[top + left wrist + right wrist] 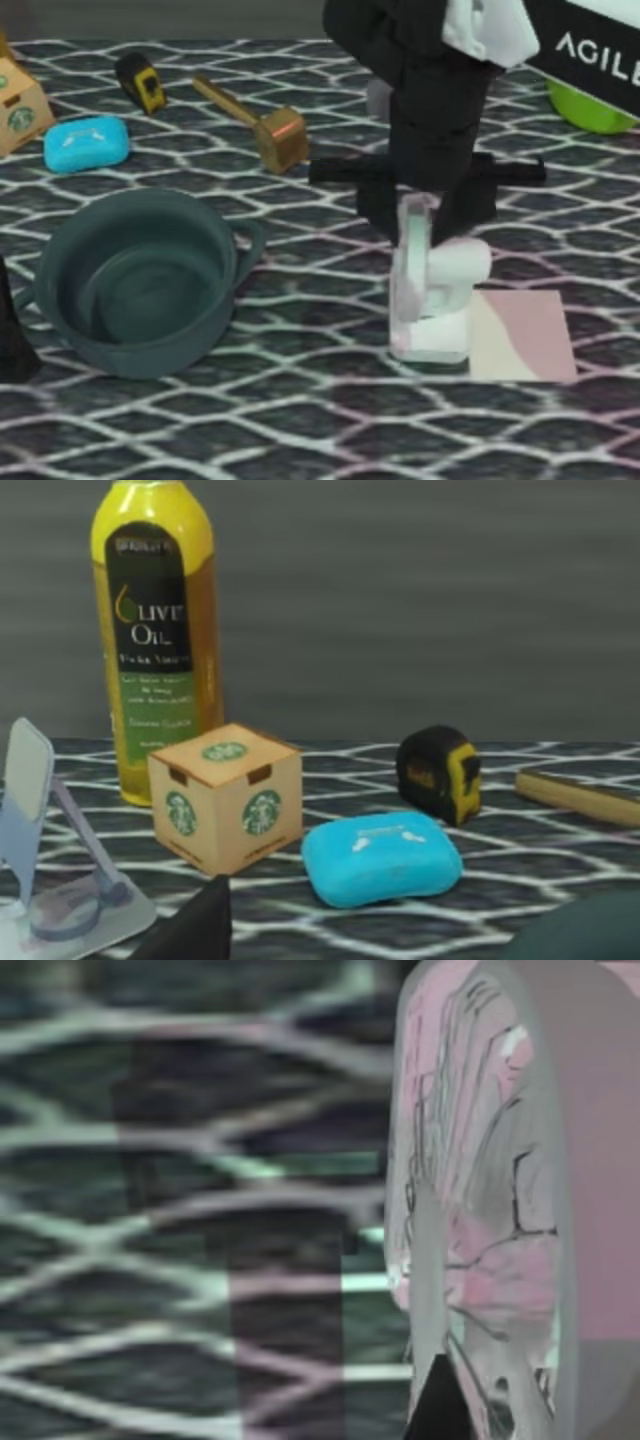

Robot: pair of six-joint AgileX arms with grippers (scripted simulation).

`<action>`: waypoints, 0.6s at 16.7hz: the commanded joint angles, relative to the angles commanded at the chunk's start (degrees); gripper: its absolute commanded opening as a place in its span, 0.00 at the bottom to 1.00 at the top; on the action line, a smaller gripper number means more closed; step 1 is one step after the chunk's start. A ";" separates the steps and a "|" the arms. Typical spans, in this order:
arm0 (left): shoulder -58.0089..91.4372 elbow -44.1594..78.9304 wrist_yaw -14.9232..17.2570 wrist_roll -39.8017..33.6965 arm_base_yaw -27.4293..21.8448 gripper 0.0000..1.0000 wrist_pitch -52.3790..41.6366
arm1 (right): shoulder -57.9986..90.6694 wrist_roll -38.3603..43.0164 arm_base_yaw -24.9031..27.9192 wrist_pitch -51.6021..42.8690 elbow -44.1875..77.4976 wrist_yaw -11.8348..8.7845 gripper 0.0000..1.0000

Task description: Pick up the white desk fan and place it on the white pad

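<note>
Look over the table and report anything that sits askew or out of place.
The white desk fan stands upright at the left edge of the white pad, its base beside the sheet, not on it. The right end effector is directly above it. Nothing looks spilled or damaged.

Top cam looks down; left wrist low, level, shares blue soap; right wrist close-up.

A dark green pot sits at the tabletop's left. Behind it lie a blue soap bar, tape measure and brass hammer. An olive oil bottle stands behind a printed cardboard box.
</note>
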 joint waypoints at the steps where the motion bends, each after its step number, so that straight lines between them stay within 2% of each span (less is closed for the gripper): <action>1: 0.00 0.00 0.00 0.00 0.00 1.00 0.00 | 0.24 0.01 0.06 -1.78 2.31 0.00 0.00; 5: 0.00 0.00 0.00 0.00 0.00 1.00 0.00 | 0.86 -0.13 0.25 -7.96 9.19 -0.04 0.00; 10: 0.00 0.00 0.00 0.00 0.00 1.00 0.00 | 0.66 -0.09 -0.06 -8.15 9.40 -0.07 0.00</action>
